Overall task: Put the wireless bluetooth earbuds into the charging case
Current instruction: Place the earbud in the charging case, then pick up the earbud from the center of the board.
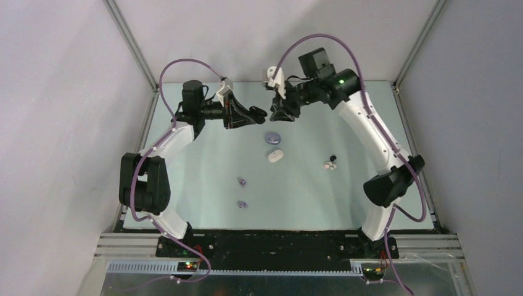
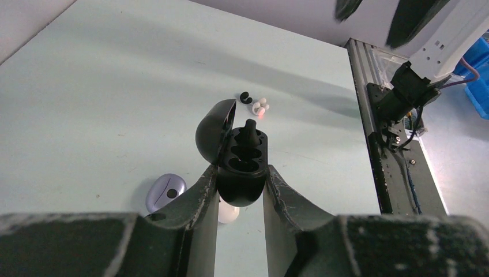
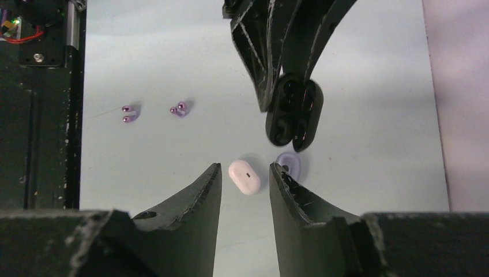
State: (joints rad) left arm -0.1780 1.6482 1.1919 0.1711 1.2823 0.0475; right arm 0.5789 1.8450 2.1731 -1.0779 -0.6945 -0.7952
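Sticking up out of one slot of the black charging case (image 2: 254, 154), a black earbud (image 2: 249, 129) sits mid-frame in the left wrist view; can't tell if it's fully seated. Case lid is swung open to the left. Left gripper (image 2: 242, 176) is clamped on the case body, held off the table (image 1: 203, 154). Right gripper (image 3: 245, 168) has its jaws apart, nothing between them, just right of the case in the top view. On the table right of centre: loose black earbud (image 2: 245, 97) beside the white-pink earbuds (image 2: 260, 107). Lower centre: lavender earbud (image 1: 242, 182), second lavender earbud (image 1: 242, 204). Centre, under the grippers: lavender case (image 1: 272, 137), white case (image 1: 275, 155).
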